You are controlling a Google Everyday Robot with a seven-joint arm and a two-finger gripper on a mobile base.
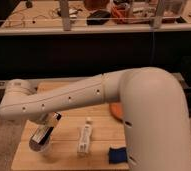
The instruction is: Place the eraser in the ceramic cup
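Observation:
My gripper hangs from the white arm, well above the front left part of the wooden table. A white oblong thing with dark print, perhaps a tube or bottle, lies flat in the middle of the table, to the right of the gripper and apart from it. An orange rounded thing, perhaps a plate or shallow bowl, shows at the back right, mostly hidden behind my arm. I cannot tell whether the gripper holds anything.
A blue block-like thing lies near the table's front right edge. My bulky white arm covers the right side of the view. A dark counter with cluttered shelves runs behind the table.

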